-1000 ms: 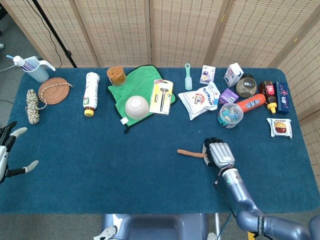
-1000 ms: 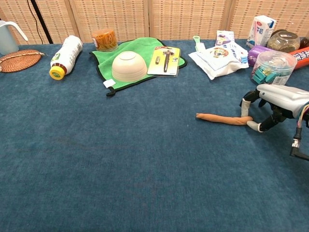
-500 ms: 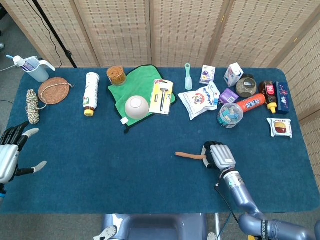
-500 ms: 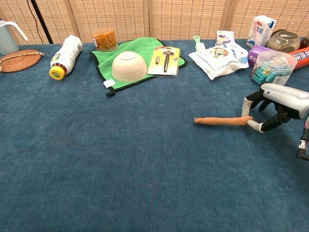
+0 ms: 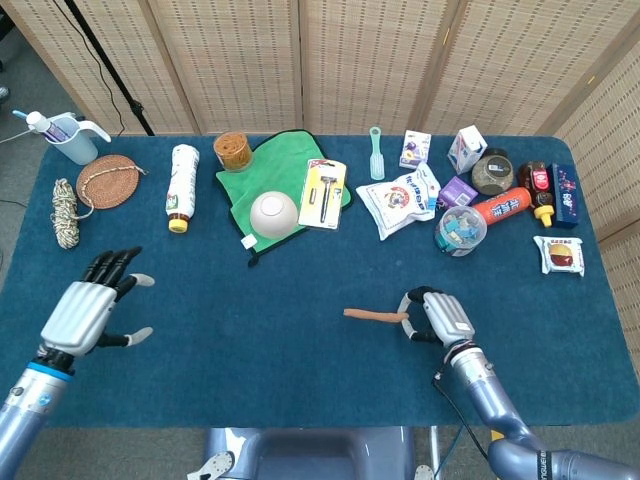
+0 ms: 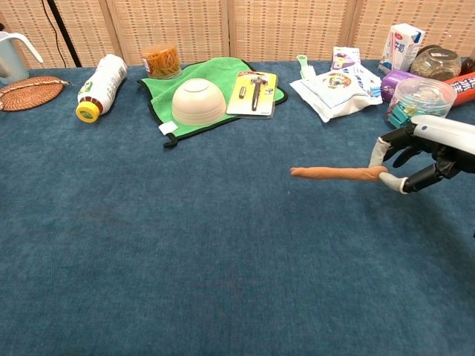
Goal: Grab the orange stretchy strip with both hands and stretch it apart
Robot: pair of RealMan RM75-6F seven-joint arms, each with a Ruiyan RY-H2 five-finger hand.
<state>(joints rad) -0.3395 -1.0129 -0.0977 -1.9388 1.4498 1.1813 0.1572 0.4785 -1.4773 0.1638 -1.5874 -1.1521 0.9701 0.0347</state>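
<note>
Orange strip (image 6: 334, 173) in right hand (image 6: 423, 152)

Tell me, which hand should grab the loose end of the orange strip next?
The left hand. It's open and holding nothing, while the right hand already pinches one end of the orange strip. It has far to reach, though.

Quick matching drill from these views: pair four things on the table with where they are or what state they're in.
Things:
1. strip
2. left hand
3. bowl
4. rope

States:
A. upside down on the green cloth
B. coiled near the table's far-left edge
C. pinched at one end by the right hand
D. holds nothing, fingers apart

Pairs: 1-C, 2-D, 3-A, 4-B
</note>
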